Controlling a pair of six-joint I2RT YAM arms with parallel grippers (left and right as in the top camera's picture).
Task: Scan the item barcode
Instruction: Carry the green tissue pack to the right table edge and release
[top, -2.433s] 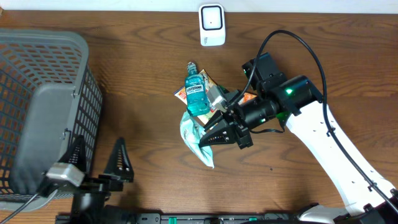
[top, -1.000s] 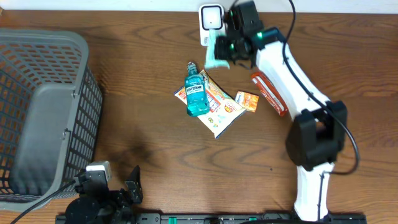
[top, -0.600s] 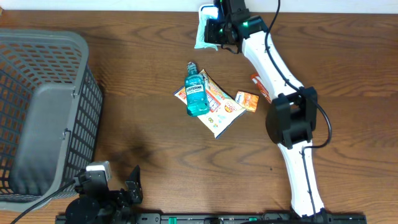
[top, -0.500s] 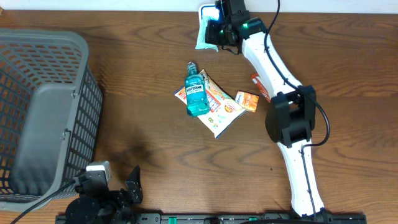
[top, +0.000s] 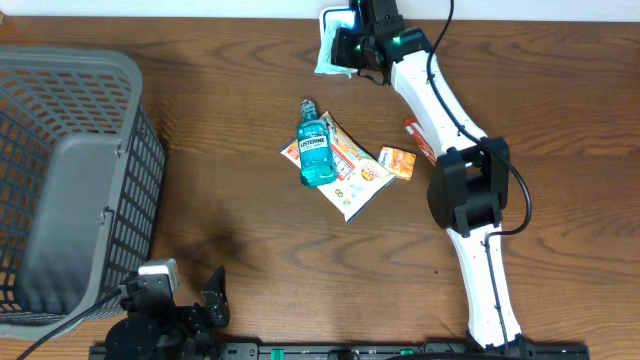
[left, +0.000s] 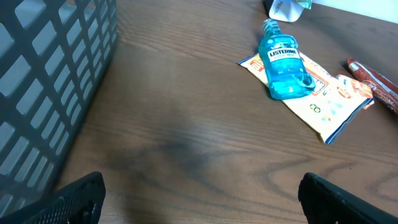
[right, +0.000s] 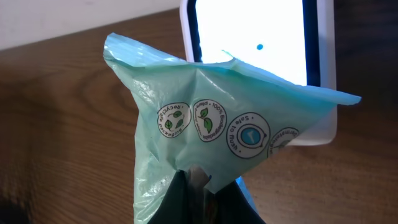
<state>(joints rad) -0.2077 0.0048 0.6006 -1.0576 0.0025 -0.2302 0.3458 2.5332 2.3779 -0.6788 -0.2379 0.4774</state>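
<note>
Pretty much at the scan step here. The right gripper (right: 198, 185) is pinching the bottom of a teal pouch (right: 205, 124), jaws pressed together on the plastic, and holds it up right in front of the scanner (right: 249, 43) at the far edge of the bench (top: 220, 100). From the wrist view the pouch covers the lower left of the scanner's lit window.

So pick-up and carry look done. What I can't tell is whether a read has gone through. The side facing the wrist camera only has little round eco logos, no barcode, and I can't see the side facing the scanner. It might need a twist or a flip.

The left gripper (left: 202, 180) is spread wide and holding nothing, low at the near edge beside the basket (top: 100, 65).

The bottle (top: 315, 155), the snack packet (top: 350, 175) under it, an orange box (top: 400, 162) and a red packet (top: 420, 135) lie mid-bench, so probably more to scan after this one.
</note>
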